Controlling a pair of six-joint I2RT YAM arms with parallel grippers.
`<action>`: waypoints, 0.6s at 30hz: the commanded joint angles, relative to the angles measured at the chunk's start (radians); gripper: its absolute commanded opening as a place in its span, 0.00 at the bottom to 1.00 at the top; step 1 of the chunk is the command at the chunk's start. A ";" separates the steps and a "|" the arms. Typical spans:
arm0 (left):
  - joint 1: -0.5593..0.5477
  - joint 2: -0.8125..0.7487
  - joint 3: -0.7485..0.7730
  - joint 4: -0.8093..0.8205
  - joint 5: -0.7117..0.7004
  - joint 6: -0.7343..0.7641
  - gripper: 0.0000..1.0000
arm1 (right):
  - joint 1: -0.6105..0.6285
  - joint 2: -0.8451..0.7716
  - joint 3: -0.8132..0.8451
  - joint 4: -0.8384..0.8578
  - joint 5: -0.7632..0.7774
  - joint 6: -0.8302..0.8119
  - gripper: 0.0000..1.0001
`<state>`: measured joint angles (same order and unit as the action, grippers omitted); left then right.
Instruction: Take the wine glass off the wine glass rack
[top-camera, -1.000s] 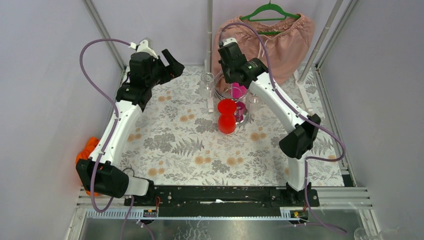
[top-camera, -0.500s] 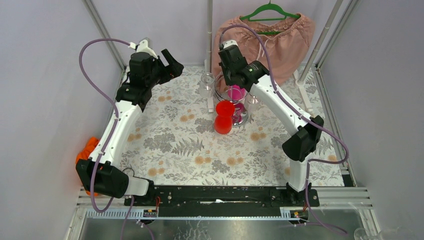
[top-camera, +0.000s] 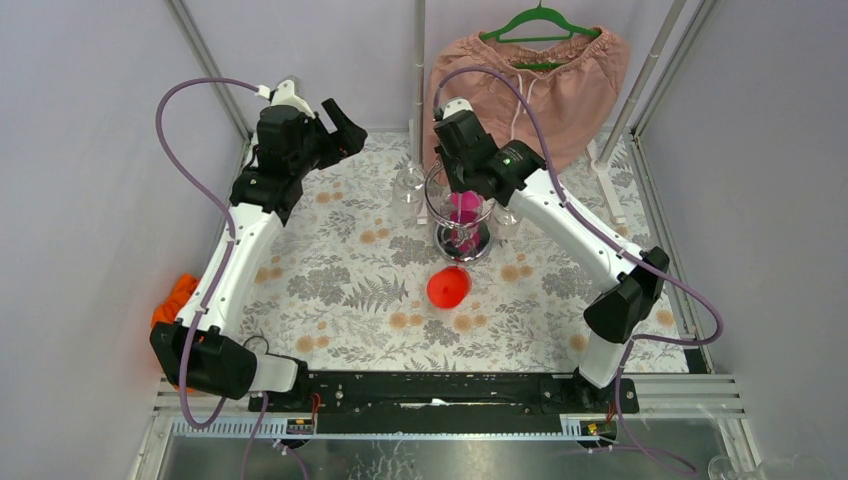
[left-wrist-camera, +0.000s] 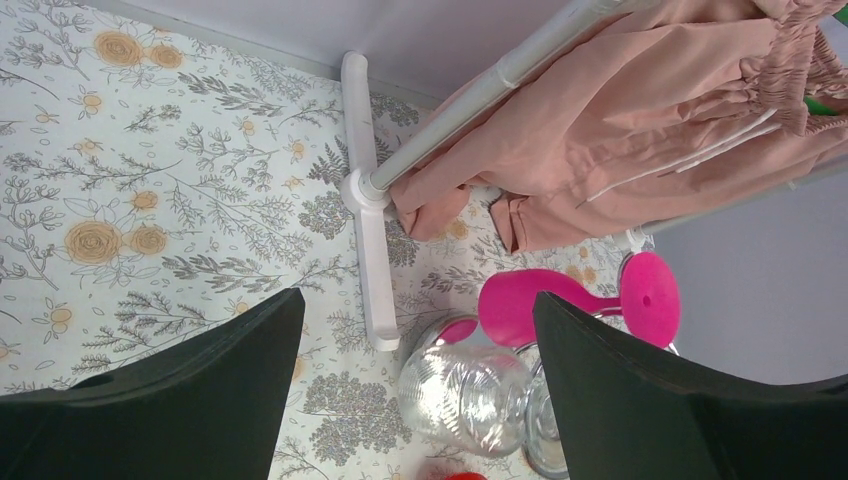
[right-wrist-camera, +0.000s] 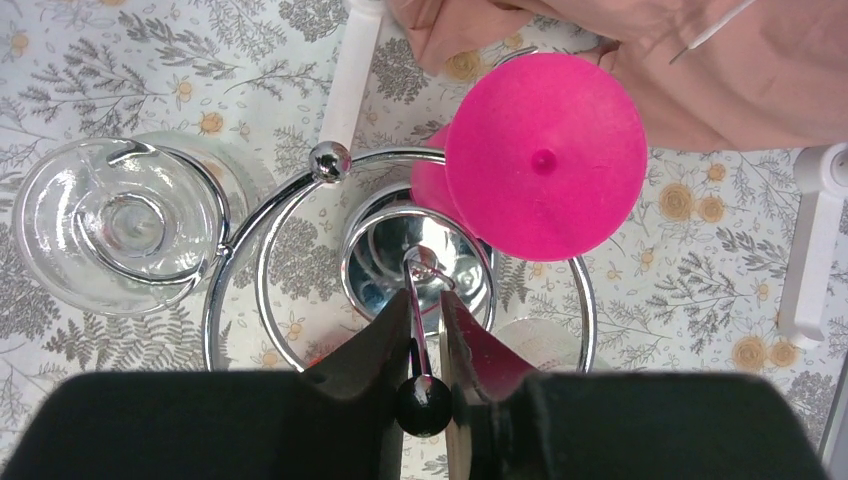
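A red wine glass (top-camera: 448, 287) lies on the floral table (top-camera: 340, 300) at lower centre of the overhead frame, apart from the upright chrome wine glass rack (top-camera: 463, 242) just above it, whose wire ring holds a pink glass (right-wrist-camera: 545, 157) and a clear glass (right-wrist-camera: 125, 225) upside down.

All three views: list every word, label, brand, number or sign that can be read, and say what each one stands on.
No text can be read in any view.
The wine glass rack, the pink wine glass, the red wine glass, the clear glass, the floral tablecloth and the pink garment bear no lettering.
The small modules on the front rail: any marks are too small to read.
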<state>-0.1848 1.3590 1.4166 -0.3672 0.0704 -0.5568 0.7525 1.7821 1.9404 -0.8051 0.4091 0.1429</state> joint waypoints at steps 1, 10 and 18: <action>-0.011 -0.031 -0.014 -0.016 -0.012 0.011 0.92 | 0.031 -0.131 0.047 0.126 0.048 0.012 0.00; -0.012 -0.048 -0.021 -0.022 -0.021 0.015 0.93 | 0.065 -0.156 0.031 0.118 0.022 0.036 0.00; -0.013 -0.051 -0.024 -0.022 -0.021 0.014 0.93 | 0.114 -0.167 0.012 0.117 0.036 0.045 0.00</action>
<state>-0.1905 1.3281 1.4109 -0.3775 0.0673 -0.5571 0.8307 1.7576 1.9160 -0.8448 0.3992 0.1799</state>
